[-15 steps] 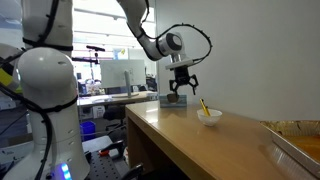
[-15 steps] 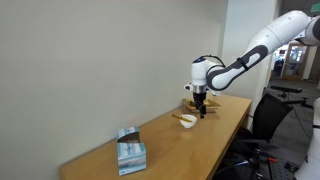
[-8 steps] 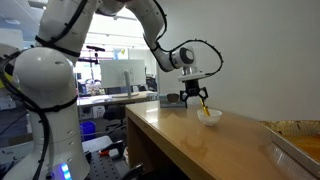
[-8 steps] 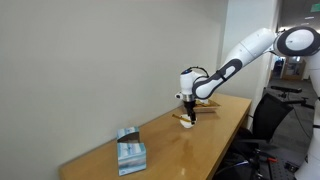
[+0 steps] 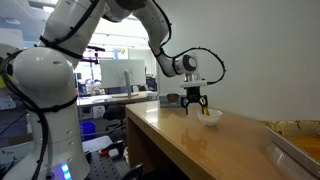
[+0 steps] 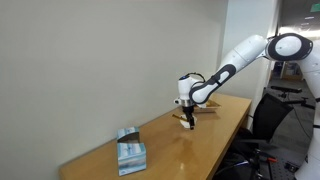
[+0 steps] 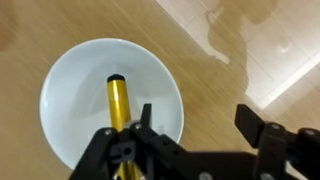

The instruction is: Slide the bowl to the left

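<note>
The white bowl (image 7: 80,95) is seen resting on the wooden surface (image 7: 250,70), with a yellow stick (image 7: 121,105) lying inside it. The end effector (image 7: 195,118) is spread wide, one finger placed inside the bowl and the other outside. The rim is apparently straddled so it can be pushed sideways.

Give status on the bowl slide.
Approach looks done: the gripper is down at the bowl, jaws open across its rim, one finger inside beside the yellow stick. In hand: engaging the rim. Left: the slide itself; contact unclear.
</note>
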